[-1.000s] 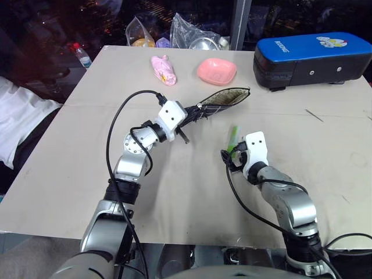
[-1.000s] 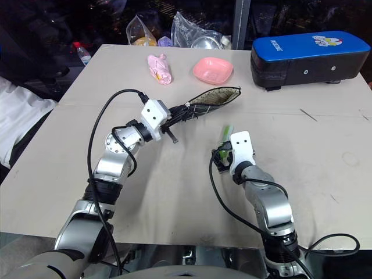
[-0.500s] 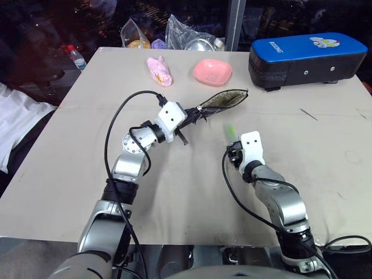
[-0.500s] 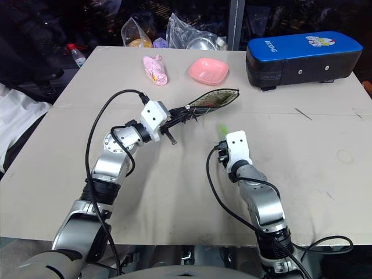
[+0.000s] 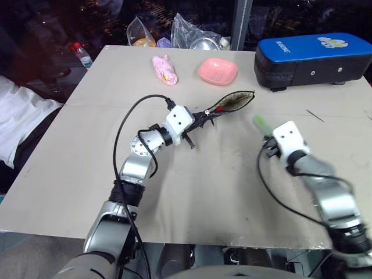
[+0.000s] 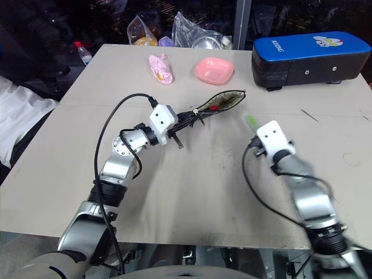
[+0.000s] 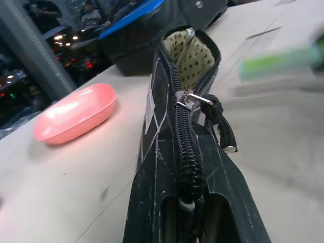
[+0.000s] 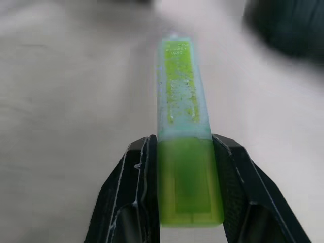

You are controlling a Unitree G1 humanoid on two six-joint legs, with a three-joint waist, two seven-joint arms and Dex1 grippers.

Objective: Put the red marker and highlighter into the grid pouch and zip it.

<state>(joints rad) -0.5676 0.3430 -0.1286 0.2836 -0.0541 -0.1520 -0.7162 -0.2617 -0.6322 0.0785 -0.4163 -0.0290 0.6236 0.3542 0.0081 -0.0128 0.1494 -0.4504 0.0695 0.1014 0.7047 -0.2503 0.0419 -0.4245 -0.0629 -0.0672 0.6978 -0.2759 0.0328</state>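
- Grid pouch point(image 5: 232, 103): held off the table point(image 5: 192, 192), mouth open and facing the right side, dotted light lining visible; zipper pull cord point(image 7: 223, 129) hangs beside the half-run zipper.
- Red marker point(image 6: 213, 107): red end shows inside the pouch mouth.
- Left hand point(image 7: 187, 223): fingers pressed together on the pouch's closed end.
- Highlighter point(image 8: 185, 152): light green, paler cap pointing away from the wrist, lifted above the table, near the pouch mouth but apart from it.
- Right hand point(image 8: 185, 202): clamped on the highlighter's body, one finger on each side.
- Pink dish point(image 5: 217, 71), blue-and-black case point(image 5: 313, 58): far edge of table.
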